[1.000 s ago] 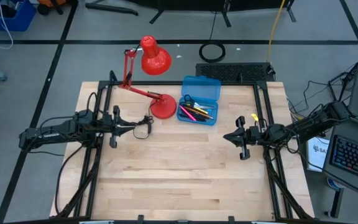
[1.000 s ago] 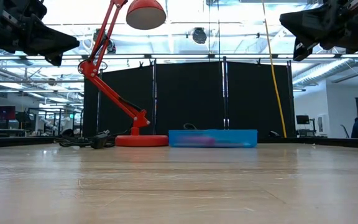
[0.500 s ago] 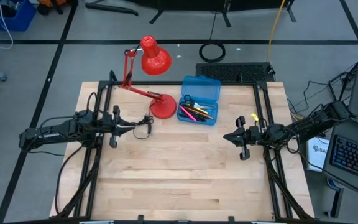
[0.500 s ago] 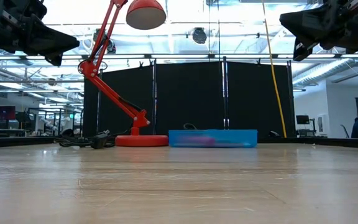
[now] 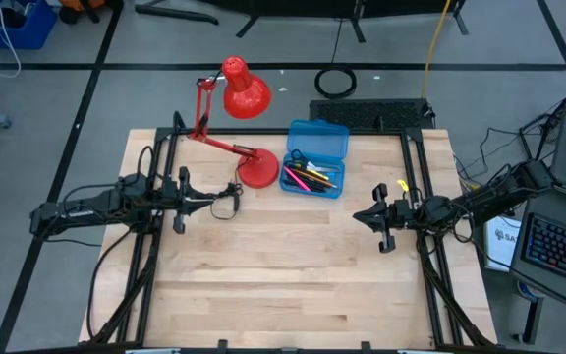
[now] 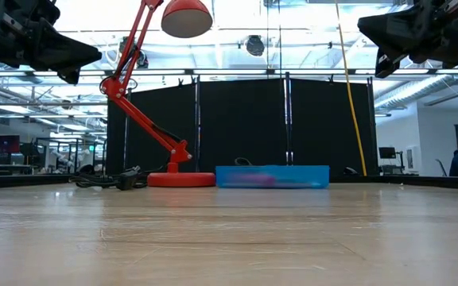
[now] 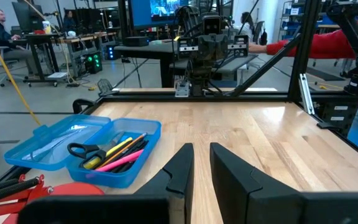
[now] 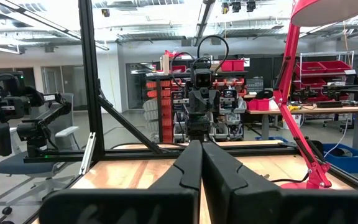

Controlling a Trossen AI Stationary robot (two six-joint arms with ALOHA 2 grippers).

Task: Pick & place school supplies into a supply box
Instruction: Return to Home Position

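Our left end effector [image 7: 201,152] hangs over the bench's [image 5: 283,285] left side with only a narrow gap between its fingers, holding nothing. The right end effector [image 8: 201,149] hangs over the right side, fingers pressed together and empty. The blue pencil case [image 5: 320,140] lies open at the far edge, just beside the red lamp [image 5: 257,169], with scissors [image 7: 82,149], pens and a pencil inside.
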